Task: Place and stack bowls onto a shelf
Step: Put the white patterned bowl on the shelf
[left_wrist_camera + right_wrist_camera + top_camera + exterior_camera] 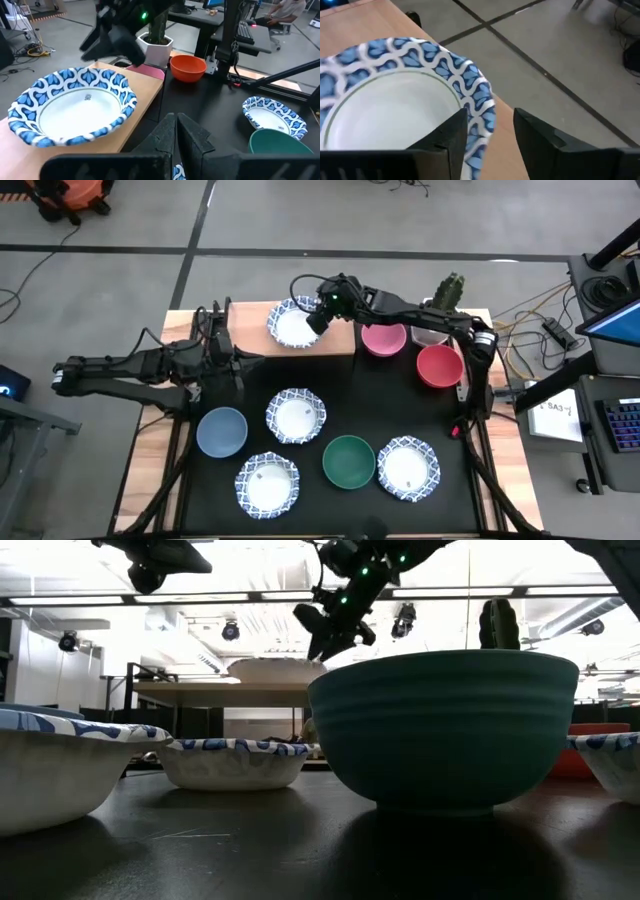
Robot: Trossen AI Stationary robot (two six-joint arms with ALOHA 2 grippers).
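Note:
A white bowl with a blue patterned rim (294, 324) (75, 105) sits upright on its base on the light-wood shelf (250, 330), near its middle. My right gripper (319, 317) (490, 114) is open at this bowl's right rim. One finger (451, 134) is over the inside and the other finger (545, 142) is outside, with a clear gap between them. My left gripper (176, 124) (238, 366) is shut on nothing, in front of the shelf's left end.
On the black mat (350, 405) stand a grey-blue bowl (222, 431), three patterned bowls (296, 416) (267, 483) (407, 468), a green bowl (349, 461), a pink bowl (383, 338) and a red bowl (439, 366). A cactus pot (440, 308) stands at the back right. The shelf's left end is bare.

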